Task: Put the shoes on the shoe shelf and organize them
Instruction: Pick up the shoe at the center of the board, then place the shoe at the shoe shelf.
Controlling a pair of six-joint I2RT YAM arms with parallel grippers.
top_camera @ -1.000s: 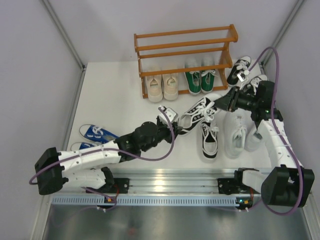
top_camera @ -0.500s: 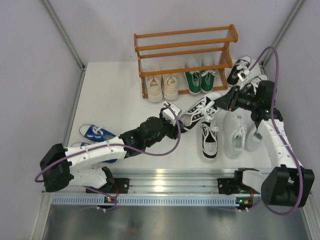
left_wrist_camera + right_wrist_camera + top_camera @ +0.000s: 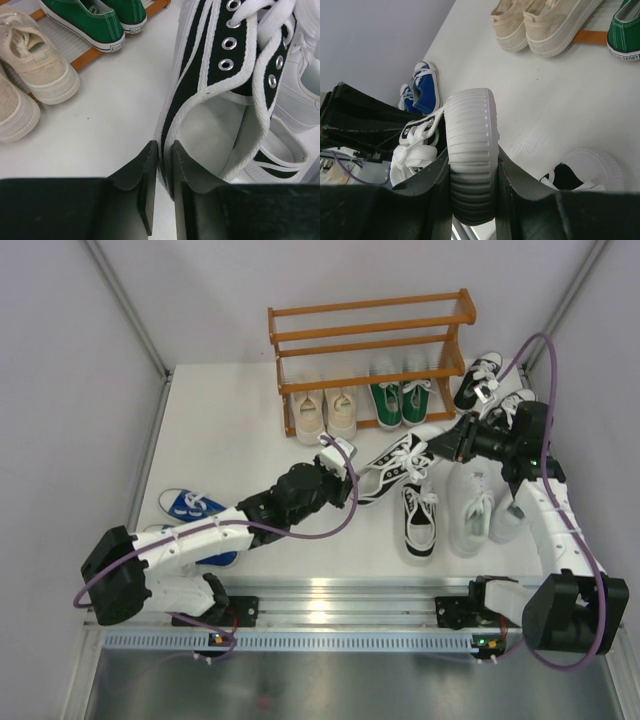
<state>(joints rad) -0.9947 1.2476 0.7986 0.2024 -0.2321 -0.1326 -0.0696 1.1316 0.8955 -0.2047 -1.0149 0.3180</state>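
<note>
left pincer (image 3: 163, 148) pinches the black white-laced canvas sneaker (image 3: 220, 60) at its heel, right pincer (image 3: 472, 161) clamps the toe (handover?); one must release before shelving at 12 o'clock.

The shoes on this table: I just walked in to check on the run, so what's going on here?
Both arms hold one black sneaker between them: the left gripper pinches its heel collar and the right gripper is clamped on its white toe cap. The beige pair and green pair sit on the shoe shelf's bottom tier; the upper tiers are bare. On the table lie the blue pair, the white pair, a second black sneaker and a black pair beside the shelf.
</note>
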